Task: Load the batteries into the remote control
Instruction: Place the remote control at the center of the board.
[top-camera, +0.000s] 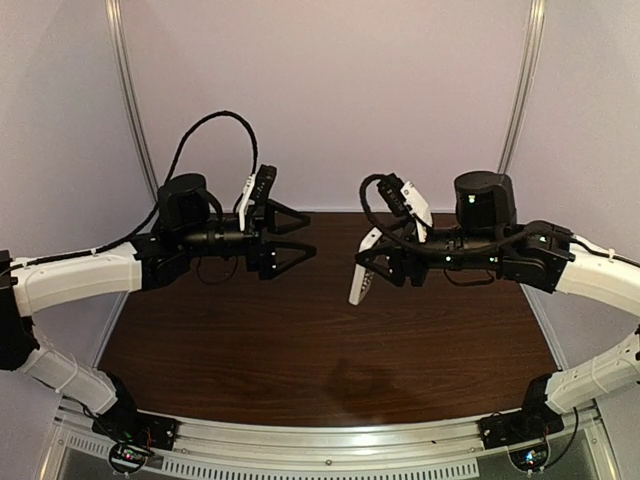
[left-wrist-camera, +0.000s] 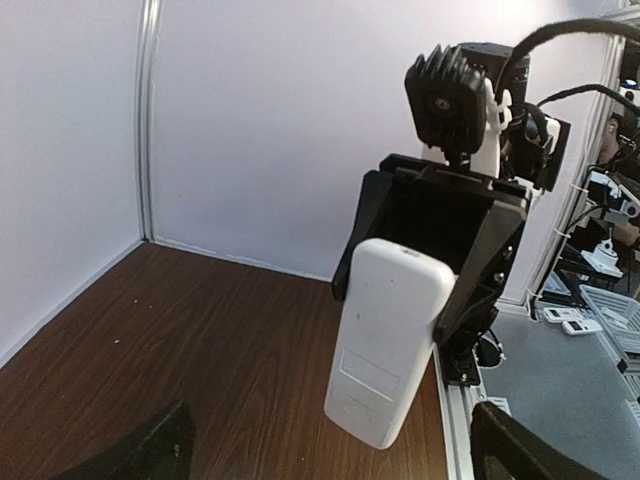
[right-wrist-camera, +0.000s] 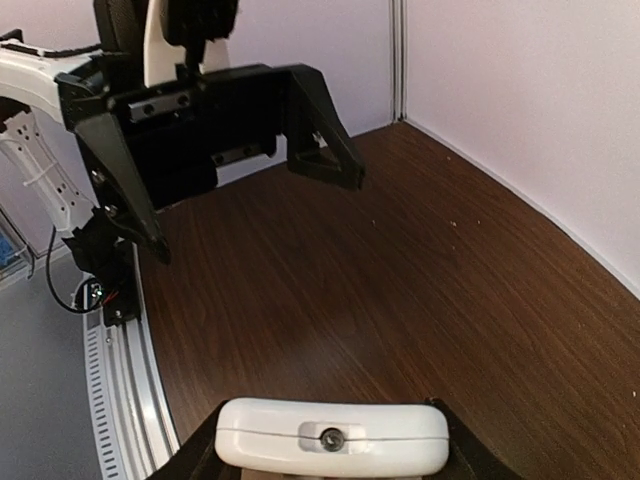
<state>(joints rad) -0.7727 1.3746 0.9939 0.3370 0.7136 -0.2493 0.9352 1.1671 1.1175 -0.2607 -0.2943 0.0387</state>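
remote (top-camera: 358, 285) pinched above the table (top-camera: 300, 350) by the right gripper (top-camera: 374, 266)
judged light, stiff and slick, it is best gripped by its long edges; the left gripper (top-camera: 306, 232), at its 9 o'clock, is spread empty.

The small, flat, white plastic remote control (left-wrist-camera: 385, 340) was clamped in the right hand (top-camera: 370, 266), held steeply upright in the air above the worktop's middle, toward the far edge, plain back outward.

We log white arm links (top-camera: 80, 278) with black joints (top-camera: 185, 205), black looping cables (top-camera: 210, 118), green LEDs (top-camera: 467, 199). Left end effector (top-camera: 312, 233) and right end effector (top-camera: 368, 268): black, angular triangular fingers (top-camera: 287, 213), white wrist brackets (top-camera: 246, 190).
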